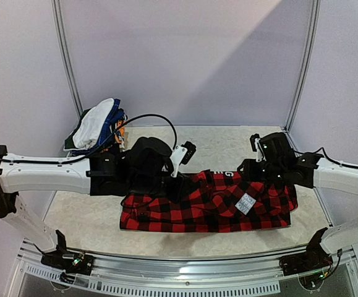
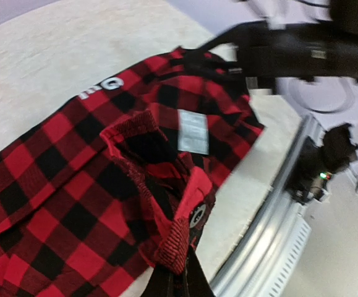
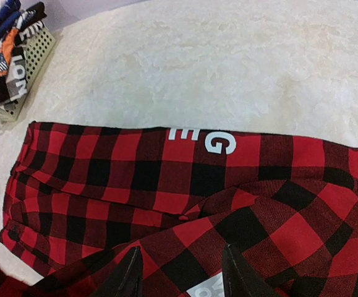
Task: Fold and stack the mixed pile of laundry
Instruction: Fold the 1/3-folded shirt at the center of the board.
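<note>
Well, the rest of the laundry pile sits heaped in the white lattice basket at the far left corner of the table, well apart from the work. A black cable loops over the left arm, between the basket and the cloth. Both arms reach inward and cover the upper edge of the red-and-black plaid shirt, which lies near the front of the table.

Its long axis runs left to right, roughly parallel to the front rail, with the white lettering along the far edge and a white label towards the right end.

My left gripper is clamped on a raised fold of the plaid. My right gripper hangs over the right end with its fingers apart; I cannot tell whether they touch the cloth.

The shirt's near edge lies close to the table's front edge. Bare table shows behind the shirt and at its left.
</note>
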